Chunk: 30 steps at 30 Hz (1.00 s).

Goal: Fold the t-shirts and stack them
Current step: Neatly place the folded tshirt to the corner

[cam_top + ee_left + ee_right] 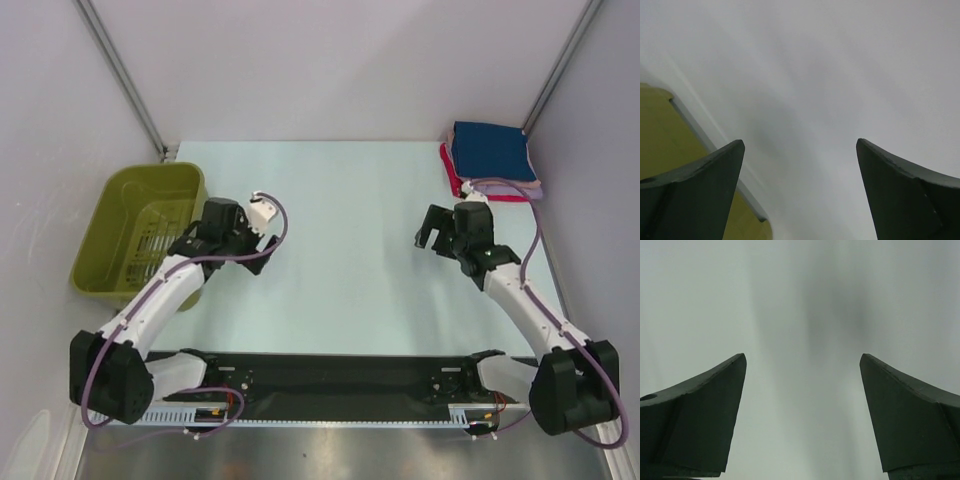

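A stack of folded t-shirts lies at the far right corner of the table, the navy blue one on top, red and pale pink edges showing beneath. My left gripper is open and empty over the table, just right of the basket; its view shows only bare surface between the fingers. My right gripper is open and empty, left of and nearer than the stack; its view shows bare table only.
An olive-green plastic basket stands at the left edge of the table; its rim shows in the left wrist view. Grey walls enclose the pale table on three sides.
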Each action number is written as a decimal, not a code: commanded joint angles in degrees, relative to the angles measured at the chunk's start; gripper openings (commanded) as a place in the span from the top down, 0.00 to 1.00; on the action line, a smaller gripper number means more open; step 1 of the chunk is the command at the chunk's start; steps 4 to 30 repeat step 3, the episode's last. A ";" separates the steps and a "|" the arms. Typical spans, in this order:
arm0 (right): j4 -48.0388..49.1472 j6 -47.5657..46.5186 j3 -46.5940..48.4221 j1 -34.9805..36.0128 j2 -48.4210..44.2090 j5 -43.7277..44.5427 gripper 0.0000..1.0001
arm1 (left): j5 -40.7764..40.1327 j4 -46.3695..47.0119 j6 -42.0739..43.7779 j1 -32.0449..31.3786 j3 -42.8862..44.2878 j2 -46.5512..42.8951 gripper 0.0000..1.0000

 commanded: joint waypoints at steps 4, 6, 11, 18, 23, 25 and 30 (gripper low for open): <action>4.62 2.42 -2.71 0.03 -4.91 -1.07 0.00 | -0.15 4.16 -0.88 0.51 -1.61 -3.03 0.00; 4.62 2.42 -2.71 0.03 -4.91 -1.07 0.00 | -0.15 4.16 -0.88 0.51 -1.61 -3.03 0.00; 4.62 2.42 -2.71 0.03 -4.91 -1.07 0.00 | -0.15 4.16 -0.88 0.51 -1.61 -3.03 0.00; 4.62 2.42 -2.71 0.03 -4.91 -1.07 0.00 | -0.15 4.16 -0.88 0.51 -1.61 -3.03 0.00; 4.62 2.42 -2.71 0.03 -4.91 -1.07 0.00 | -0.15 4.16 -0.88 0.51 -1.61 -3.03 0.00; 4.62 2.42 -2.71 0.03 -4.91 -1.07 0.00 | -0.15 4.16 -0.88 0.51 -1.61 -3.03 0.00; 4.62 2.42 -2.71 0.03 -4.91 -1.07 0.00 | -0.15 4.16 -0.88 0.51 -1.61 -3.03 0.00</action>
